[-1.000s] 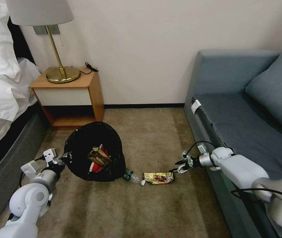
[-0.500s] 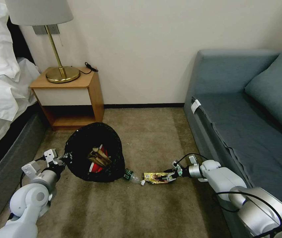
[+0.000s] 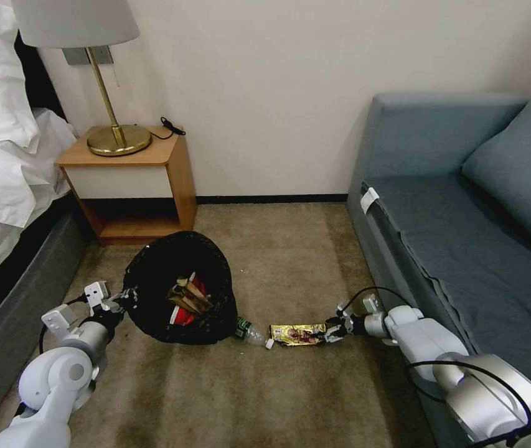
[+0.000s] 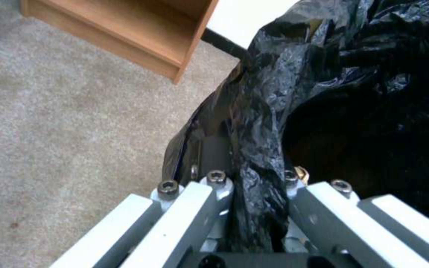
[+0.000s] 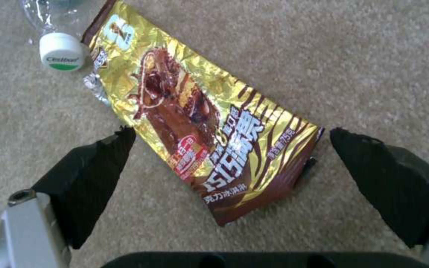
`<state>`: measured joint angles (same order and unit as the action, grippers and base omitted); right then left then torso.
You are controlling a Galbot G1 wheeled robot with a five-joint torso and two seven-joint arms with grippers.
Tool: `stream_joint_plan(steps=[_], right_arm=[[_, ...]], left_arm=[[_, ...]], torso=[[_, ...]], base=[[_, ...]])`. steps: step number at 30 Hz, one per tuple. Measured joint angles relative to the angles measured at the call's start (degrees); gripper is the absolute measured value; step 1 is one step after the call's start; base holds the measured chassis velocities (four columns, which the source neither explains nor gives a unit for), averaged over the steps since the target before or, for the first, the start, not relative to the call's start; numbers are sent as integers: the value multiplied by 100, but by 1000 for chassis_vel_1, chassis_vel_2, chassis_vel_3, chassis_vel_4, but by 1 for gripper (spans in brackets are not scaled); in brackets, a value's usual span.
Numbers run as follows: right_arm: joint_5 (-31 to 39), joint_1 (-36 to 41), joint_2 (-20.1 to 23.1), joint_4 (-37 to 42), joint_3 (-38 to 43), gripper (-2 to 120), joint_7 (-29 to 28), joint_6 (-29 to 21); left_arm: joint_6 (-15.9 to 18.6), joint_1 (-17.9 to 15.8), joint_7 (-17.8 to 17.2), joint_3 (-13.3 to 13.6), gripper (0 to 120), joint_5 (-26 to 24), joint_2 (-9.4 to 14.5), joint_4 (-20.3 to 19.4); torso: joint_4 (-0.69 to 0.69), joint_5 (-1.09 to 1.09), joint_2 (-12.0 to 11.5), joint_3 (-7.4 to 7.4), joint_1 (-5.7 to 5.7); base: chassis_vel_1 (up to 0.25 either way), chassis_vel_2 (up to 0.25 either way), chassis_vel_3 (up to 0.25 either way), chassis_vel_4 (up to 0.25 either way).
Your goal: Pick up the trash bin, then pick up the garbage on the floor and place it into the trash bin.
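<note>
Right wrist view is where the nearest detail is given: the right gripper (image 5: 232, 149) is spread wide, its two dark pads set on either side of the near end of the gold-yellow wrapper (image 5: 194, 123), which lies flat on the carpet (image 5: 373, 56). Neither pad is seen to touch the foil. For the pinch to be done well, the jaws would probably need to be lowered until the pads press into the pile, then closed across the wrapper's narrow width so that the thin foil buckles up between them rather than sliding out. Just beyond the far end, the white cap of the clear bottle (image 5: 62, 52) is seen almost touching the wrapper, so it may be nudged if the wrapper is dragged.

The left gripper (image 4: 254, 208) is shown in the left wrist view pressed together on a fold of black liner at the rim of the trash bin (image 4: 353, 93); this pinch is also seen in the head view.

From the head, the trash bin (image 3: 181, 289) is seen tipped toward the robot, holding brown paper and a red packet, with the bottle (image 3: 248, 331) just beside it. Farther off stands a nightstand (image 3: 134, 186).
</note>
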<state>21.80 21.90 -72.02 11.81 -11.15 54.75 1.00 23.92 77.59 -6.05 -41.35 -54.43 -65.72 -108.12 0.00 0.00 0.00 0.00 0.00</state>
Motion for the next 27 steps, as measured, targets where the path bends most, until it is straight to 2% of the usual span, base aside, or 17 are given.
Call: stream_joint_plan(steps=[18,27], right_arm=[[193,297,105,348,59,100,114,-49],[215,354,53,318,64,100,-149,-56]], left_arm=[[-81,20,62,-12,3,112,3,71],[-114,-13,89,-1,3,128,-2,136]], torso=[[0,0,0,0,0],[0,0,0,0,0]], base=[[0,0,0,0],[0,0,0,0]])
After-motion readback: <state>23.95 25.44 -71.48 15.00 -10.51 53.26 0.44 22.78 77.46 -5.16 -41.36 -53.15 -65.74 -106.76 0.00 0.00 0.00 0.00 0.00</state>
